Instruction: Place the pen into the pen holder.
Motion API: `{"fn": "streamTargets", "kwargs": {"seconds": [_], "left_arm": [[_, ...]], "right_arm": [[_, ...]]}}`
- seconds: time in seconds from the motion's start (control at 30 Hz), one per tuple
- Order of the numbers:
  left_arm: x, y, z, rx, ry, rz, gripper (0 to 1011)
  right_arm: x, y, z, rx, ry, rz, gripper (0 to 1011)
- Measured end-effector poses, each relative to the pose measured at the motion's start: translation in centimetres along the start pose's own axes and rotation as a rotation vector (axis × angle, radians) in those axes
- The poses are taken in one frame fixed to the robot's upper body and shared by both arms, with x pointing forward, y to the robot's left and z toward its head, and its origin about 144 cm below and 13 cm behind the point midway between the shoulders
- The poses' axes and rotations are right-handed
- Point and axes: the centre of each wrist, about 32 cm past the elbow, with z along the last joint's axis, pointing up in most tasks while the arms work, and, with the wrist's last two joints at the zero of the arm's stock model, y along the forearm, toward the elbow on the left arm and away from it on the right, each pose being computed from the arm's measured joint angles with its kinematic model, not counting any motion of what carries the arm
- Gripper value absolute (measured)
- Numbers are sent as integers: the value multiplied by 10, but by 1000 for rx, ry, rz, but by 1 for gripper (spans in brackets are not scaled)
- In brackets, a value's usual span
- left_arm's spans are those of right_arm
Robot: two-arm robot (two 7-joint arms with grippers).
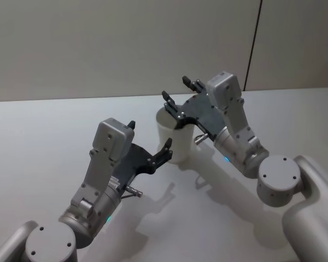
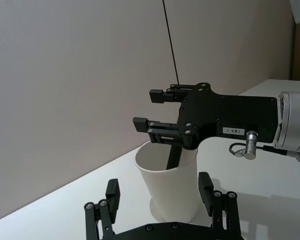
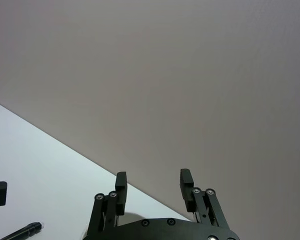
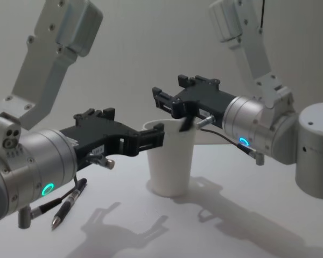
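Grey wall, white table [image 1: 38, 142]: the paper cup [image 2: 172, 192] stands between my arms, a dark pen [image 2: 173, 157] leaning inside it. My right gripper [image 2: 145, 109] hovers just over the rim, I judge to drop the pen straight in; its fingers are spread, empty. My left gripper [image 1: 150, 134] sits beside the cup, likewise spread.

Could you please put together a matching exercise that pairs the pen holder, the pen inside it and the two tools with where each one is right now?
Things:
1. pen holder
2. pen
3. left tool
4. right tool

Places:
A. open, just above the holder's mouth
B. upright on the white table
C. open, close beside the holder on its left
D. leaning inside the holder, top end above the rim

Pairs: 1-B; 2-D; 3-C; 4-A
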Motion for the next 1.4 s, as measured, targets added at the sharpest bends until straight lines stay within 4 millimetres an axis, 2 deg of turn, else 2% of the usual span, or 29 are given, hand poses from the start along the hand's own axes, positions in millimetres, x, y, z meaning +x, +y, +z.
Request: {"fn": "streamTargets", "kwargs": {"seconds": [0.03,0.2,0.23,0.27,0.33,0.47,0.97,1.4], "left_arm": [[0,0,0,0,0,0,1004],[0,0,0,0,0,0,1004],[0,0,0,0,0,0,1004],[0,0,0,0,0,0,1004],[0,0,0,0,0,0,1004],[0,0,0,0,0,0,1004],[0,0,0,0,0,0,1004],[0,0,0,0,0,0,1004]], "right_arm": [[0,0,0,1,1,0,645],[0,0,-2,5,2,-1,783],[0,0,-2,5,3,-1,837],[0,0,-2,5,3,-1,837],[0,0,-3,6,4,-1,911],[0,0,-3,9,4,-1,998],[-1,-7,3,42,-4,-29,1002],[-9,-29,21,57,-23,-130,1002]]}}
